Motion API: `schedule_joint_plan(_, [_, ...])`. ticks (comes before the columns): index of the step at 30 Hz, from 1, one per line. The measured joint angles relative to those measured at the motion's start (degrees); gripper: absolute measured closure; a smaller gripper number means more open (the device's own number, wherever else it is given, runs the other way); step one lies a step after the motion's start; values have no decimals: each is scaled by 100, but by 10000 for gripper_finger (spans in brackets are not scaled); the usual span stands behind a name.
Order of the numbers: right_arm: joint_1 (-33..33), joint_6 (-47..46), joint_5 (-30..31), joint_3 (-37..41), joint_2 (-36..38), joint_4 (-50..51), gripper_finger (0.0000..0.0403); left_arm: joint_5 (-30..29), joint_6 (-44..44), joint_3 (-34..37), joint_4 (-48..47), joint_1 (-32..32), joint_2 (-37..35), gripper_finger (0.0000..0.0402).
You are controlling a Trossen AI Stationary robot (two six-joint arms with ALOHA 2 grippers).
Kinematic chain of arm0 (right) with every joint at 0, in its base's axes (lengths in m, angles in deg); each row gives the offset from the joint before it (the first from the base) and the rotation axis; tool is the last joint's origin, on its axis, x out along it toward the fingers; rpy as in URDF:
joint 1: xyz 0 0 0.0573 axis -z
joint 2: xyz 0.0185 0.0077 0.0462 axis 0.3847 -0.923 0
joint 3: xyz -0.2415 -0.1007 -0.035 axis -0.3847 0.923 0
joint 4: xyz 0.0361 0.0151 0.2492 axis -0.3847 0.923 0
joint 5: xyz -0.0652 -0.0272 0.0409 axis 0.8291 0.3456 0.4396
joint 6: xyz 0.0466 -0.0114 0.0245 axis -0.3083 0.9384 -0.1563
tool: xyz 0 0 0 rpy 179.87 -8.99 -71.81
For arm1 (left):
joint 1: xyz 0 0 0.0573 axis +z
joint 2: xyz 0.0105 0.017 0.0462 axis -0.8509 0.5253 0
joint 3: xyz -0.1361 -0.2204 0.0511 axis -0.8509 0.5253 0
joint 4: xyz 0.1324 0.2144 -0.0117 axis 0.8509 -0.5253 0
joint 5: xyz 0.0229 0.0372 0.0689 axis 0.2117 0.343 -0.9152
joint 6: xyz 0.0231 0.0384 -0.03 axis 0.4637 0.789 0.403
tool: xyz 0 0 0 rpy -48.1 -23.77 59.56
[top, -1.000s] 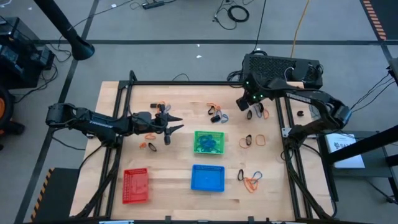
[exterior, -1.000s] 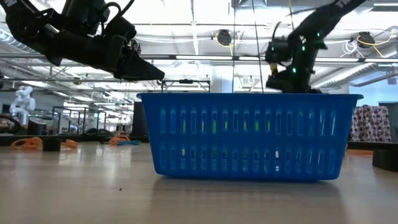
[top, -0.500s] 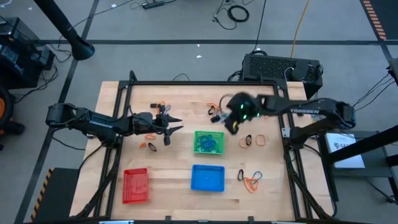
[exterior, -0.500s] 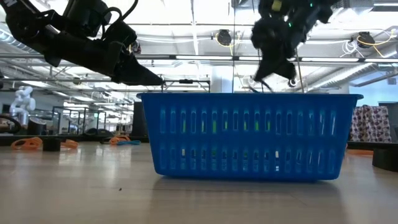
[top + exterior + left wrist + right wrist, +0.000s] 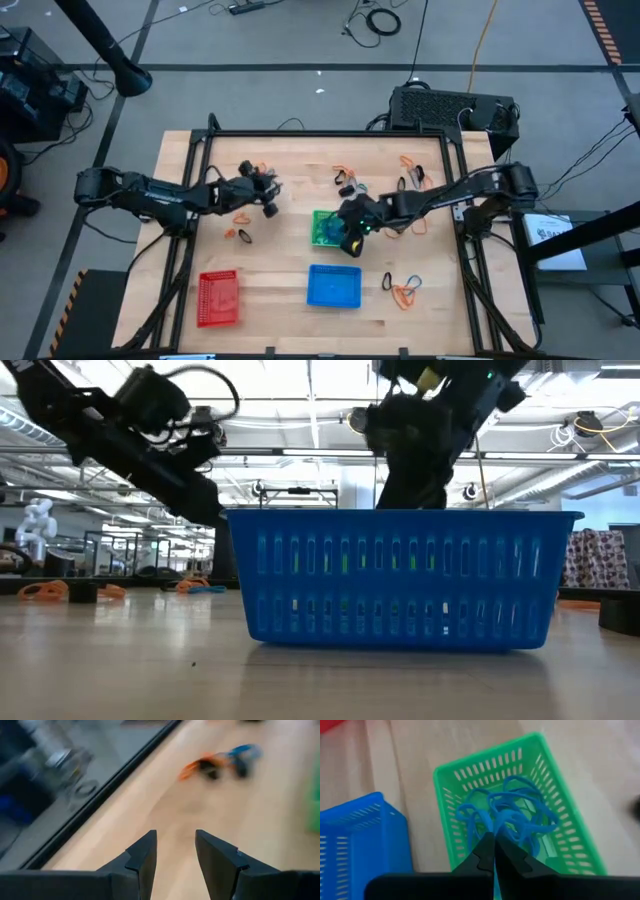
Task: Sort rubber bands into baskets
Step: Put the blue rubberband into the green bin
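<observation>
I've got the right gripper (image 5: 349, 232) out over the green basket (image 5: 322, 238) mid-table, fingers (image 5: 485, 851) pinched fully together; in the right wrist view a thin blue strand seems to run down from between the tips, but I can't tell for sure that it's pinched. The green basket holds a tangle of blue rubber bands (image 5: 512, 815) and nothing else I can make out. The blue basket (image 5: 333, 286) sits just nearer the front edge than the green one, and I can't see any contents from above; in the low view it fills the foreground. The red basket (image 5: 218, 297) is at the front left corner area, well apart from the other two. My left gripper (image 5: 266, 192) hangs over the back left part of the table, jaws parted with a clear gap and holding nothing, per the left wrist view where the two fingers (image 5: 144, 859) stand apart above bare wood. Loose bands are scattered around: an orange one (image 5: 243, 217) and a black and orange pair (image 5: 240, 236) near the left gripper, a mixed cluster (image 5: 346, 181) behind the green basket, some (image 5: 411, 172) at back right, an orange loop (image 5: 419, 224) right of the green basket, and a blue, orange and black bunch (image 5: 403, 289) right of the blue basket
</observation>
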Motion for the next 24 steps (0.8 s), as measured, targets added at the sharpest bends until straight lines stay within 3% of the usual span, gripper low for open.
schedule_joint_plan(4, [-39,-45,-7,-26,-272,-146,402,124,-602,-200,-591,446,21,258])
schedule_joint_plan(9, [-55,-171,0,-83,-395,-151,402,751,-817,-318,-1175,882,65,258])
schedule_joint_plan(13, [-13,-188,7,-83,-375,-74,397,909,-923,-484,-1738,1221,94,258])
schedule_joint_plan(24, [6,391,177,-90,-353,-18,318,1327,-854,-1587,-2593,2180,1279,258])
